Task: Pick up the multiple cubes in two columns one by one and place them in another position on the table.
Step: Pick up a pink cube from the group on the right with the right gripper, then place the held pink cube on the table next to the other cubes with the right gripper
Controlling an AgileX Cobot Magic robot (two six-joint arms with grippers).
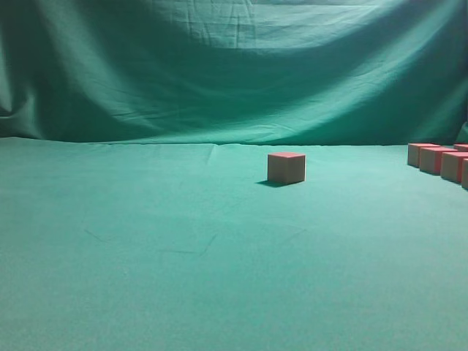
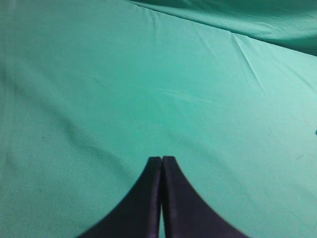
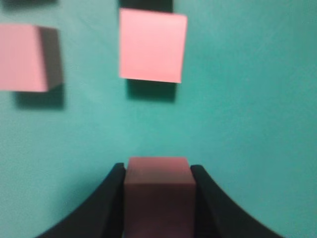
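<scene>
Green-clothed table (image 1: pixel 146 248) carries one lone cube (image 1: pixel 286 167) mid-table and more cubes (image 1: pixel 437 159) at right.

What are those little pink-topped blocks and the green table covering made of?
The cubes look like wood: matte tan sides, painted pink-red tops, sharp edges, though the pictures leave it open. The table covering looks like woven green cloth, matte, with soft creases.

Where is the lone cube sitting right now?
In the exterior view, the lone cube stands alone right of centre on the table, well left of the row of cubes at the right edge.
</scene>
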